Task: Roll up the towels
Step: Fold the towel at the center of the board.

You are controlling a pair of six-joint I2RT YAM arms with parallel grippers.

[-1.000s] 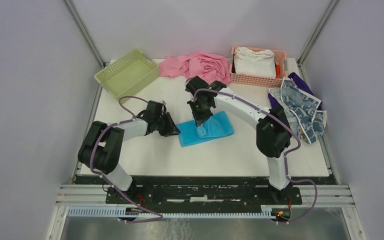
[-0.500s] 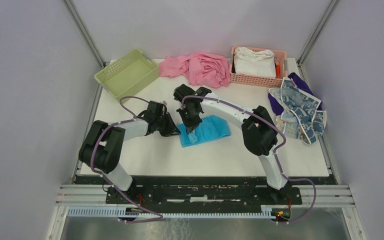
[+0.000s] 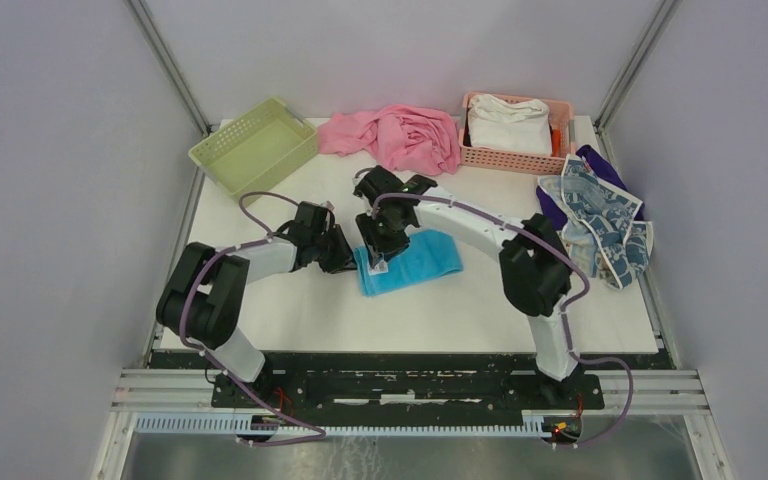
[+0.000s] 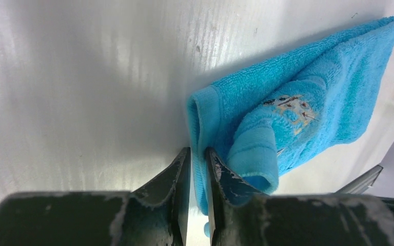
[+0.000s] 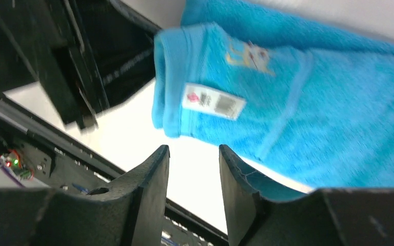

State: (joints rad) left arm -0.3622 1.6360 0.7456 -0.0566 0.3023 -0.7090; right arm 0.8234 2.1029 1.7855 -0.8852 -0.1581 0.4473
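A bright blue towel (image 3: 415,262) lies folded on the white table, its left end doubled over with a white tag showing (image 5: 214,101). My left gripper (image 3: 343,258) is shut on that towel's left edge (image 4: 200,128); the blue hem runs between the two narrow jaws (image 4: 197,159). My right gripper (image 3: 379,250) hovers over the same end, open, with nothing between its fingers (image 5: 194,154). A white towel with dark blue print (image 3: 600,215) lies crumpled at the right edge of the table.
A green basket (image 3: 256,145) stands at the back left, and a large pink cloth (image 3: 400,135) lies at the back middle. A pink basket (image 3: 516,132) holding a white cloth stands at the back right. A purple cloth (image 3: 600,165) lies under the printed towel.
My right gripper carried the towel's end leftward, folding it over, then opened and let it go. The left gripper stayed on the towel's left edge.
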